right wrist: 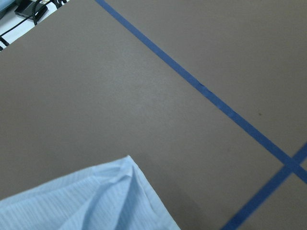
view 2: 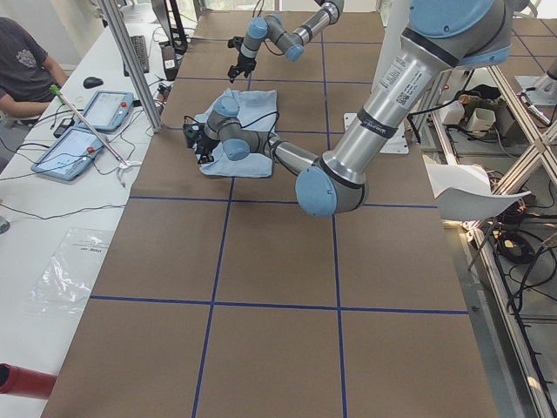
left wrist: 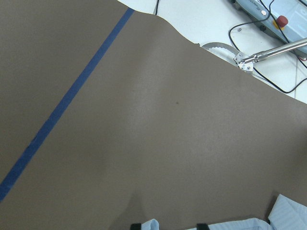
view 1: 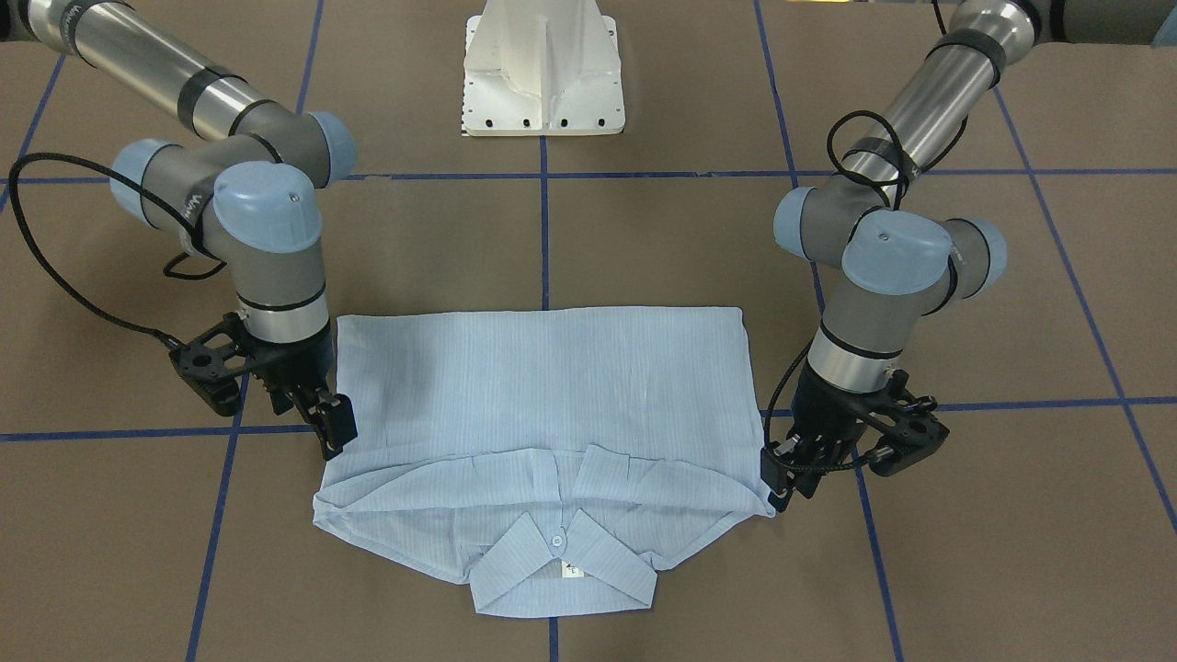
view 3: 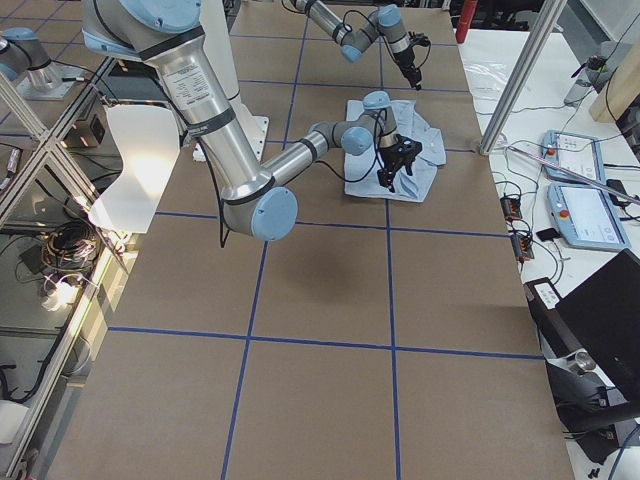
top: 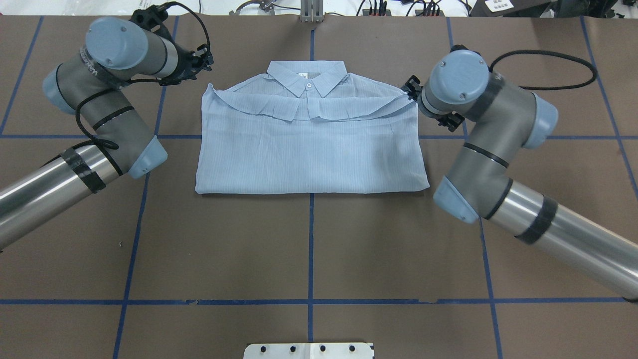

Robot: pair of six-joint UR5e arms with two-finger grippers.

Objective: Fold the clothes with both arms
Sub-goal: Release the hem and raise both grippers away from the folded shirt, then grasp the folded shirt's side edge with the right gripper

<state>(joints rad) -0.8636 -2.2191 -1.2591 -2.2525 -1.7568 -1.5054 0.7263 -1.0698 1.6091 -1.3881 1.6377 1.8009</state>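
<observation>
The light-blue striped shirt (view 1: pixel 542 386) (top: pixel 309 154) lies folded flat in a wide rectangle, its lower part turned up over the body. Its buttoned collar (view 1: pixel 561 561) is at the edge far from the robot. My left gripper (view 1: pixel 780 478) (top: pixel 202 60) stands at the shirt's shoulder corner. In the left wrist view its fingertips (left wrist: pixel 136 225) sit apart with a scrap of cloth (left wrist: pixel 152 223) between them, so it is open. My right gripper (view 1: pixel 333 428) (top: pixel 411 92) hangs beside the opposite shoulder edge, looks open and holds nothing. The right wrist view shows only a shirt corner (right wrist: pixel 96 201).
The white pedestal base (view 1: pixel 542 74) stands on the robot's side of the brown table with blue tape lines (top: pixel 311 239). Past the table's far edge is a white bench with teach pendants (view 2: pixel 109 109), cables and a seated person (view 2: pixel 26 70). A metal post (view 2: pixel 130 61) rises there.
</observation>
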